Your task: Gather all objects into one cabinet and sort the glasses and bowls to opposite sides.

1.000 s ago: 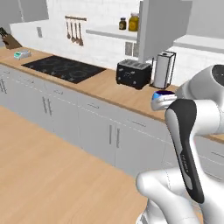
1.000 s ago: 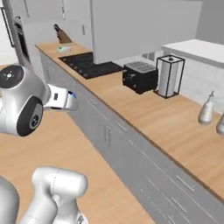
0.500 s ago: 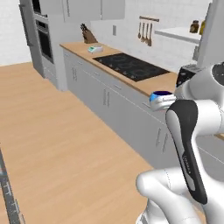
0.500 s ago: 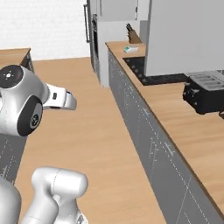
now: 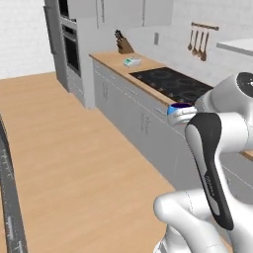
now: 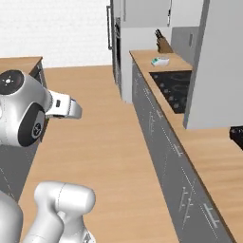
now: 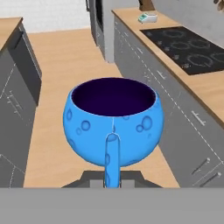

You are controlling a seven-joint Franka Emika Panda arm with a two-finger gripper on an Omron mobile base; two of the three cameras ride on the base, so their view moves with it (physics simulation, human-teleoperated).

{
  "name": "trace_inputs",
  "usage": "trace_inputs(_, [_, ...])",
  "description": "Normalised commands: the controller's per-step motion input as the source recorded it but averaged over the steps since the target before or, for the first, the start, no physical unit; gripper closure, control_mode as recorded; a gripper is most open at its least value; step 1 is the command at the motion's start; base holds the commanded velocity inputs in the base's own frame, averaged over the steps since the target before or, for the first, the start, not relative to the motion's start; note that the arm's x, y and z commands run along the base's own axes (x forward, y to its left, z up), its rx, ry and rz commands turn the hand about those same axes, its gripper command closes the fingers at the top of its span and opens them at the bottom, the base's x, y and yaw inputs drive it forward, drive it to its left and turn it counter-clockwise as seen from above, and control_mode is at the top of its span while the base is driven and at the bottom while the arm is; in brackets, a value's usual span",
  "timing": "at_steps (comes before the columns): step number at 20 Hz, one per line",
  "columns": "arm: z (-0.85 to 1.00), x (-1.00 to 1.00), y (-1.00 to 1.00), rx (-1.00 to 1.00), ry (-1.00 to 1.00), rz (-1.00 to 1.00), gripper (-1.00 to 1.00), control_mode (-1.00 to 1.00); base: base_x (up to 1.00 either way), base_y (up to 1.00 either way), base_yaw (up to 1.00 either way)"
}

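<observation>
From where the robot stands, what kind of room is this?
A home kitchen, it seems: a black cooktop set into a wooden counter, a knife block at its far end, and a built-in oven. The gripper holds a blue mug.

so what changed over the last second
The base turned, so both base views swung from the toaster end of the counter to the cooktop, knife block and oven; the things themselves did not move. The gripper stayed shut on the blue mug, carried upright in front of the arm.
</observation>
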Motion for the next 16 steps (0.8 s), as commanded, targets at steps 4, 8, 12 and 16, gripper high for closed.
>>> trace_inputs(4, [0.0,0.0,0.0,0.0,0.0,0.0,1.0,1.0,1.0,0.02,0.25])
trace_inputs(8, [0.0,0.0,0.0,0.0,0.0,0.0,1.0,1.0,1.0,0.03,0.22])
trace_inputs(12, [0.0,0.0,0.0,0.0,0.0,0.0,1.0,1.0,1.0,0.0,0.16])
trace_inputs(16, [0.0,0.0,0.0,0.0,0.0,0.0,1.0,1.0,1.0,0.01,0.13])
